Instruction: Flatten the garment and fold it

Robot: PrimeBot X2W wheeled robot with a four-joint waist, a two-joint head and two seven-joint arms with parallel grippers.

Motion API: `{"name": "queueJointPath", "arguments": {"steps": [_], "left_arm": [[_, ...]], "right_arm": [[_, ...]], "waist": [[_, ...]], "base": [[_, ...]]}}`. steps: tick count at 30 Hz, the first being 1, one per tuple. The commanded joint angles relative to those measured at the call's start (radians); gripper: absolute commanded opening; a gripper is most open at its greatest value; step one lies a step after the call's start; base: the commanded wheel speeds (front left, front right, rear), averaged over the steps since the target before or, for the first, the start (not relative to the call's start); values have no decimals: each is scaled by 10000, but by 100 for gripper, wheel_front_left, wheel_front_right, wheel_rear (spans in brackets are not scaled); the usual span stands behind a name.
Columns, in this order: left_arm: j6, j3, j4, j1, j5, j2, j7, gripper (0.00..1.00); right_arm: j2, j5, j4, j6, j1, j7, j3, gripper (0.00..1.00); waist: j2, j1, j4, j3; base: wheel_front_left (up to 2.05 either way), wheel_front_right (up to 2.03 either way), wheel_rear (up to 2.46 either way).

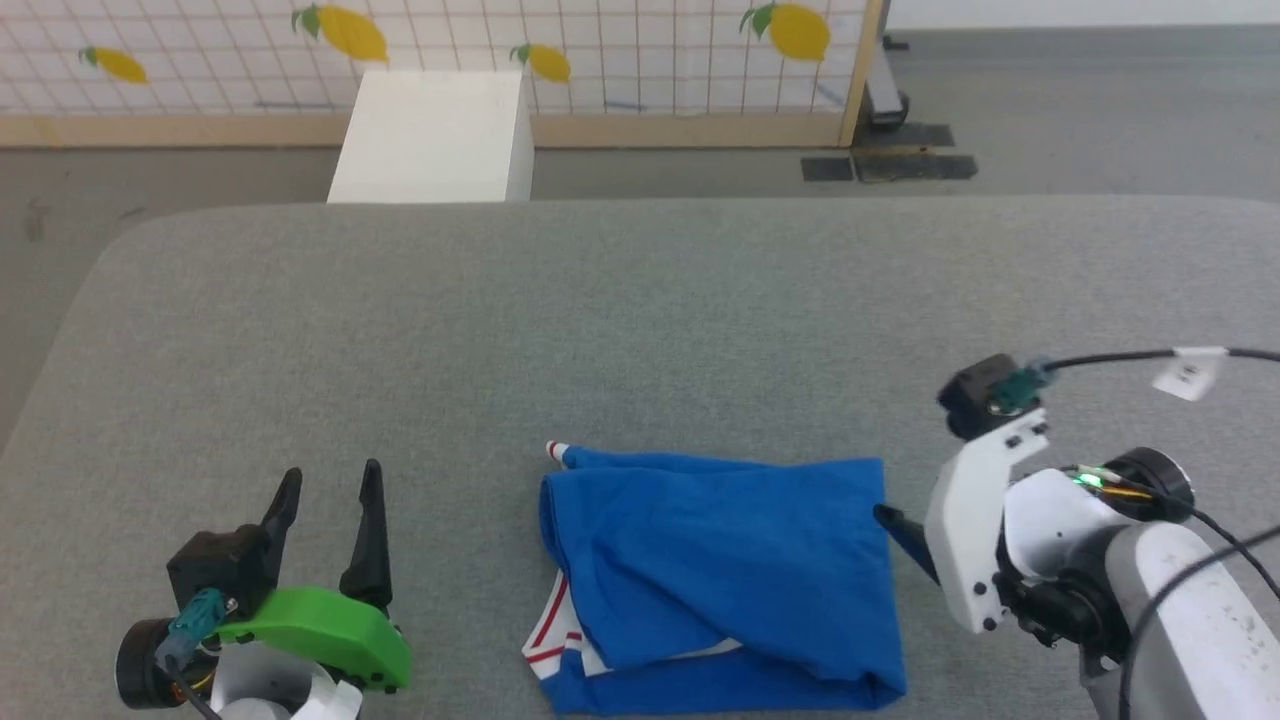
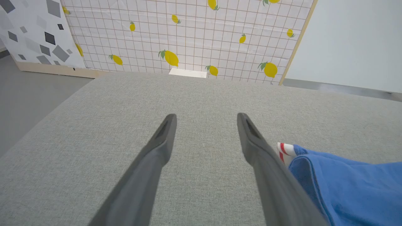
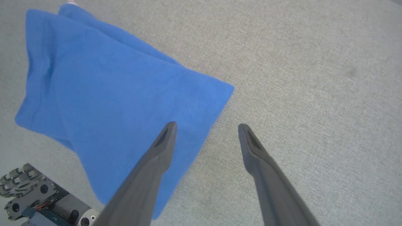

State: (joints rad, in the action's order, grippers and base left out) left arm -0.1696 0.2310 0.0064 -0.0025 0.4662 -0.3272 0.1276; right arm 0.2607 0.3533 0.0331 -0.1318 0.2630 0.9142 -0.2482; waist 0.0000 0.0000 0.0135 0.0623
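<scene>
The shirt (image 1: 720, 570) lay folded into a blue block near the front middle of the grey worktop (image 1: 640, 300), with red-and-white trim (image 1: 547, 628) peeking out at its left side. The left hand (image 1: 332, 472) sat apart to its left, fingers spread and empty. The right hand (image 3: 207, 125) hovered at the shirt's right edge, spread wide too, gripping nothing.

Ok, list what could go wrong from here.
1. The garment lies doubled over, striped trim poking out underneath; a pinch may catch one layer only and bunch it further.
2. The right jaws stand open straddling its edge, so closing there may drag fabric across the table.
</scene>
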Motion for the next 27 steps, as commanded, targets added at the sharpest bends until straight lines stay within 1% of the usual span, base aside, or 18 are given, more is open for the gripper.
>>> {"name": "queueJointPath", "arguments": {"steps": [1, 3, 9, 16, 22, 23, 24, 25, 27], "left_arm": [[-71, 22, -73, -157, -69, 26, 29, 100], [-90, 58, -109, -236, -87, 68, 61, 100], [-88, 151, -78, -463, -118, 156, 182, 100], [-100, 214, 7, -553, -99, 223, 297, 100], [-93, 262, 56, -608, -67, 254, 359, 100], [-87, 268, 69, -615, -60, 254, 366, 100], [-82, 272, 83, -621, -49, 254, 377, 100], [-82, 270, 93, -621, -40, 253, 387, 100], [-85, 274, 112, -613, -20, 256, 404, 100]], "right_arm": [[18, -21, 109, 11, 215, 193, -133, 100], [32, -137, 306, 11, 342, 414, -333, 100], [-32, -404, 1076, 11, 448, 588, -813, 100], [-167, -424, 1892, 11, 141, 386, -1318, 100], [-210, -144, 2314, 11, 64, 44, -1907, 100], [-202, -91, 2364, 11, 83, 1, -1944, 76], [-169, -64, 2403, 11, 133, -78, -2006, 32], [-141, -37, 2436, 11, 179, -151, -2046, 0], [-73, 71, 2505, 11, 267, -259, -2094, 0]], "waist": [[0, 0, 247, 327], [0, 0, 352, 498], [0, 0, 574, 869], [0, 0, 620, 1009], [0, 0, 589, 1056], [0, 0, 588, 1052], [0, 0, 587, 1048], [0, 0, 582, 1041], [0, 0, 583, 1019]], "base": [[0, 0, 0], [0, 0, 0], [0, 0, 0], [0, 0, 0], [0, 0, 0], [0, 0, 0], [0, 0, 0], [0, 0, 0], [0, 0, 0]]}}
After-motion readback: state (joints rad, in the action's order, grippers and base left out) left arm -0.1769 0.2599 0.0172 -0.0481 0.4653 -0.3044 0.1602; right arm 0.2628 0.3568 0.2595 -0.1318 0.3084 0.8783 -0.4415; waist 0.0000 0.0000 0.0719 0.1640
